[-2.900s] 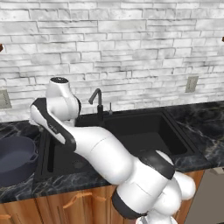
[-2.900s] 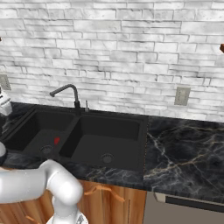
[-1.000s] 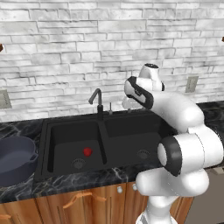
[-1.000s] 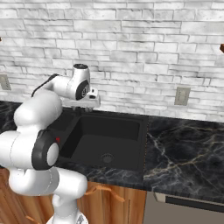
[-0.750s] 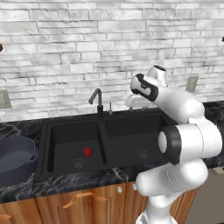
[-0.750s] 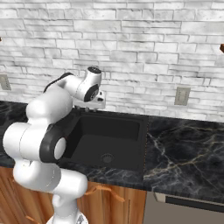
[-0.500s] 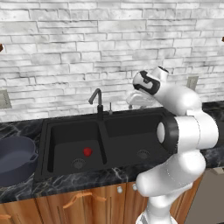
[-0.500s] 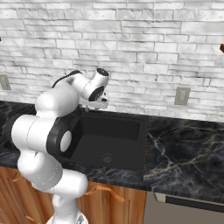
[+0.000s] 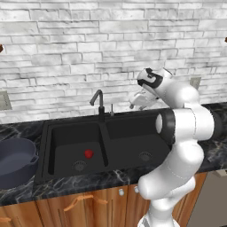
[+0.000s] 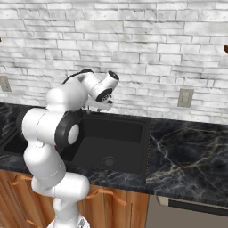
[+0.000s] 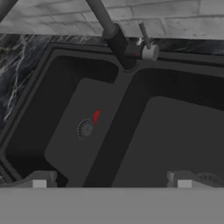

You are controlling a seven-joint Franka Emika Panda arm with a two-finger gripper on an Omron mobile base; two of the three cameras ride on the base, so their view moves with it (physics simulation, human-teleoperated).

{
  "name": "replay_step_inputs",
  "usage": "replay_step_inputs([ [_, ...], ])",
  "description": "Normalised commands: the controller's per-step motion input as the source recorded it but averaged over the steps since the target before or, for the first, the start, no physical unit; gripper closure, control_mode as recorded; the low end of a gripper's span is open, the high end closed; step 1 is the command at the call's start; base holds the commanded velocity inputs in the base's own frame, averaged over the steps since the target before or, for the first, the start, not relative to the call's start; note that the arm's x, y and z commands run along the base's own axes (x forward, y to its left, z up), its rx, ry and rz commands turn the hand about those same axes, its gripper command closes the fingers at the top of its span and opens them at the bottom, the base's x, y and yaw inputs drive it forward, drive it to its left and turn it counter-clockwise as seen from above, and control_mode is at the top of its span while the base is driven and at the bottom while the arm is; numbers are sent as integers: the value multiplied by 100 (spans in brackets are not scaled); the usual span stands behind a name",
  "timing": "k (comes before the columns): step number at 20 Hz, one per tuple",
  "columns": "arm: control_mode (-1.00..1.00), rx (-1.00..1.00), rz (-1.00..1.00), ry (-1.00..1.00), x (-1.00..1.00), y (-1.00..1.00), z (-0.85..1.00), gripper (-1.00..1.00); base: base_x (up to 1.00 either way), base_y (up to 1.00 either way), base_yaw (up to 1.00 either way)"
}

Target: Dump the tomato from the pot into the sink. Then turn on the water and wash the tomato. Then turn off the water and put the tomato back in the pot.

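The robot's two-finger gripper [image 11: 112, 180] is held with its jaws spread wide and nothing between them, raised over the right-hand basin and aimed back toward the tap; this placement is judged to suit a reach for the water control, the dumping step appearing done. Below it, the matte black rectangular double-basin sink [image 9: 73, 126] is seen with its long axis running along the counter, parallel to the brick wall. The small wedge-shaped bright red tomato [image 9: 88, 154] piece is lying on the floor of the left basin, just beside the round drain [image 9: 79, 166] and apart from the centre divider; being a wedge, it shows a long axis, pointing roughly front to back. The wide, round, dark blue-grey pot [image 9: 13, 162] is stood upright on the counter left of the sink, mouth upward, presumably parked to receive the tomato later. Farthest back, the dark gooseneck faucet [image 9: 99, 103] rises behind the divider, its slim lever [image 11: 144, 36] standing beside it.
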Motion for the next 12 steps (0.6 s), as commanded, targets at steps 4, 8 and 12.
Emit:
replay_step_inputs([
  [4,-100,5,8,-5,0,23,-19,-100,0,0,0],
  [8,-100,4,9,-7,0,22,-13,-100,0,0,0],
  [12,-100,1,6,-9,0,11,-7,-100,0,0,0],
])
